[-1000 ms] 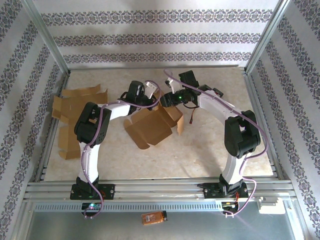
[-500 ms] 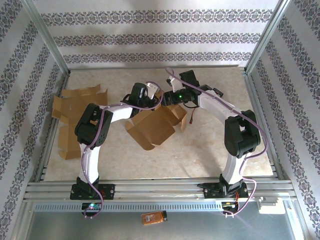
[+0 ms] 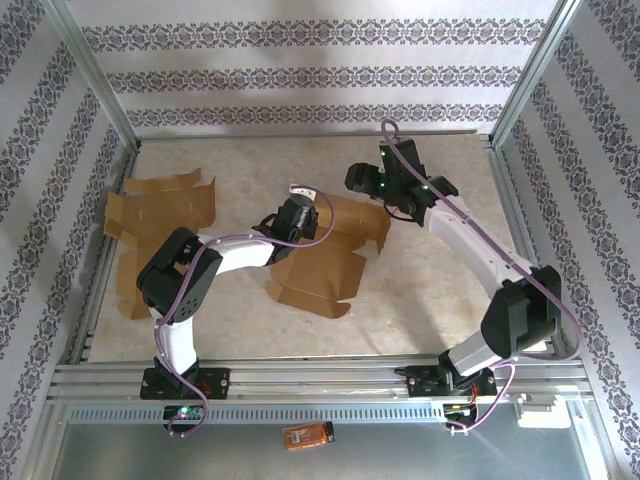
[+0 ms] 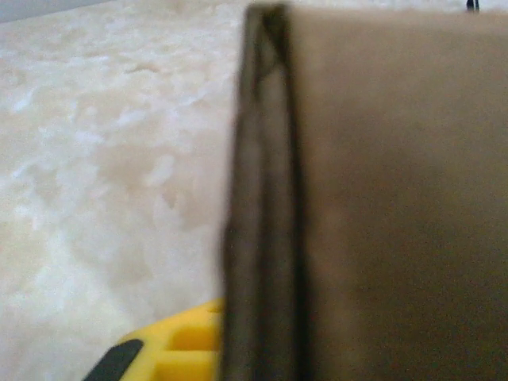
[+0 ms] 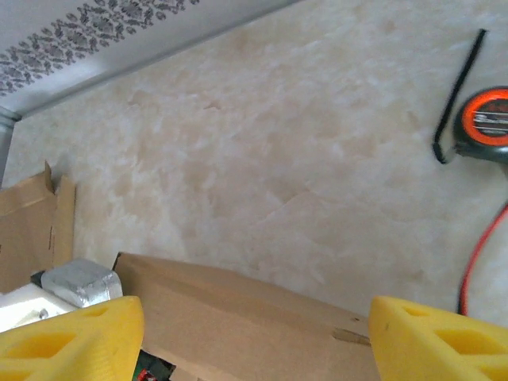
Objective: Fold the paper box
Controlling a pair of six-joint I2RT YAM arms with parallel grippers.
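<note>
The right tool [image 3: 358,178] has let go of the box and drawn back toward the far right of the pale marbled tabletop [image 3: 440,290]. Its yellow fingertips [image 5: 71,333] stand wide apart, holding nothing, above a cardboard edge. The half-formed brown cardboard paper box [image 3: 325,265] has slid rightward and turned, and lies near mid-tabletop. The left tool [image 3: 298,212] stays against its far-left wall. One yellow finger [image 4: 167,353] shows beside a panel edge, but I cannot tell whether it grips. The next fold probably does not depend on the left arm alone.
</note>
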